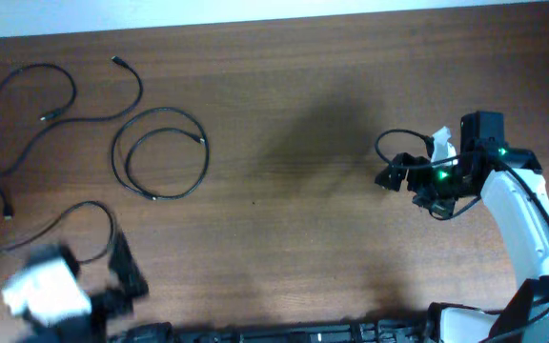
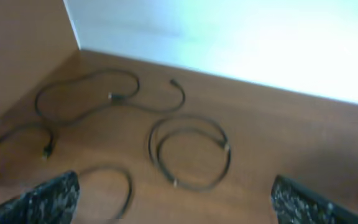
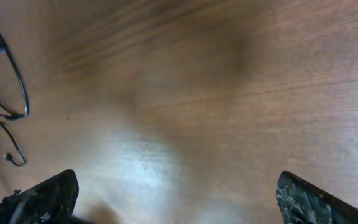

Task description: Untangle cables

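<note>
Several thin black cables lie apart on the left of the wooden table. A double coil sits nearest the middle. A long wavy strand runs behind it. A short strand and a curved strand lie at the far left. In the left wrist view I see the coil, the long strand, the short strand and the curved strand. My left gripper is open and empty, high above the table. My right gripper is open and empty over bare wood, far from the cables.
The coil shows at the left edge of the right wrist view. A thick black wire loop hangs from the right arm. The table's back edge meets a white wall. The left arm is blurred.
</note>
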You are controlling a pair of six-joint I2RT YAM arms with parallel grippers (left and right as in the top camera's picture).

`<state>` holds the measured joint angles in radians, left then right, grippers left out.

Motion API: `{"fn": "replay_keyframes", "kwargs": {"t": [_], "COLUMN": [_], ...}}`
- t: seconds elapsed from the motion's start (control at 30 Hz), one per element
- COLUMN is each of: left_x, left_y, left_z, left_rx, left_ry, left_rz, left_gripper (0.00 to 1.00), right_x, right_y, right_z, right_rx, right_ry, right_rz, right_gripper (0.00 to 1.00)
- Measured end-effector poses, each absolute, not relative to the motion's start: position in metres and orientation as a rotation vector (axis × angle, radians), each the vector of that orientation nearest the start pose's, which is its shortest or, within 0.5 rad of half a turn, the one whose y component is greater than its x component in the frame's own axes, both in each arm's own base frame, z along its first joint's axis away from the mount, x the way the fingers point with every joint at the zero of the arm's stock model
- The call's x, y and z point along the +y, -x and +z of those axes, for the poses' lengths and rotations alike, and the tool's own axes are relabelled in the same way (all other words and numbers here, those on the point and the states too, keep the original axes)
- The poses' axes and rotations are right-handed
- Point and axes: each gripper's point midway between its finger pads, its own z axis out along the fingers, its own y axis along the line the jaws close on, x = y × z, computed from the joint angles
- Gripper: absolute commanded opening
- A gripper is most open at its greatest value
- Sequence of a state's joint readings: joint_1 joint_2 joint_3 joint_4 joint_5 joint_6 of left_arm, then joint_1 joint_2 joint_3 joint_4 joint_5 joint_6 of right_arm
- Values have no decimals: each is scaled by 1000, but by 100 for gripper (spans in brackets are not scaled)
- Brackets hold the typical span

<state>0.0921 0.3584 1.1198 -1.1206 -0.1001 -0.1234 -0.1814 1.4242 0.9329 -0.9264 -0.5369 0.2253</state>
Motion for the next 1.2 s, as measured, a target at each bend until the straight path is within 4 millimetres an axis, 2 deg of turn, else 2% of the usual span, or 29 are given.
{"fn": "replay_keyframes", "kwargs": {"t": [0.03, 0.07, 0.1, 0.23, 0.37, 0.47, 0.5, 0.57, 0.6, 0.67, 0.7, 0.73, 0.77, 0.97, 1.0, 1.2], "left_x": [28, 26, 25, 19, 16, 17, 17, 17, 17, 14, 13, 12, 11, 10, 10, 9], "left_y": [-121, -100, -88, -79, -46, -45, -53, -73, -98, -155, -174, -188, -195, -232, -235, -245], "left_z": [329, 307, 291, 293, 298, 299, 322, 343, 338, 280, 271, 275, 274, 200, 200, 159], "left_rx": [1895, 1957, 2007, 1963, 1836, 1831, 1730, 1620, 1605, 1712, 1686, 1622, 1592, 1641, 1615, 1650], "left_ry": [273, 277, 280, 216, 169, 169, 167, 168, 168, 163, 158, 152, 151, 150, 149, 193], "left_rz": [75, 79, 82, 38, -5, -5, -14, -21, -22, -21, -28, -38, -41, -40, -42, -82], "left_gripper": [99, 99, 98, 99, 99, 99, 99, 99, 99, 99, 99, 99, 99, 99, 99, 99], "right_x": [40, 40, 40, 40, 40, 40, 40, 40, 40, 40, 40, 40, 40, 40, 40, 40], "right_y": [-271, -271, -271, -271, -271, -271, -271, -271, -271, -271, -270, -270, -270, -271, -271, -271], "right_z": [93, 93, 93, 93, 93, 93, 93, 92, 93, 92, 92, 92, 92, 92, 92, 92], "right_rx": [2848, 2850, 2850, 2850, 2850, 2850, 2850, 2850, 2850, 2851, 2853, 2853, 2852, 2851, 2851, 2851], "right_ry": [-524, -524, -526, -526, -526, -525, -526, -525, -526, -526, -529, -528, -526, -527, -526, -525], "right_rz": [802, 801, 802, 802, 801, 802, 802, 802, 802, 802, 803, 803, 802, 802, 802, 802], "right_gripper": [100, 99, 100, 100, 100, 100, 100, 100, 100, 100, 100, 100, 100, 100, 100, 100]}}
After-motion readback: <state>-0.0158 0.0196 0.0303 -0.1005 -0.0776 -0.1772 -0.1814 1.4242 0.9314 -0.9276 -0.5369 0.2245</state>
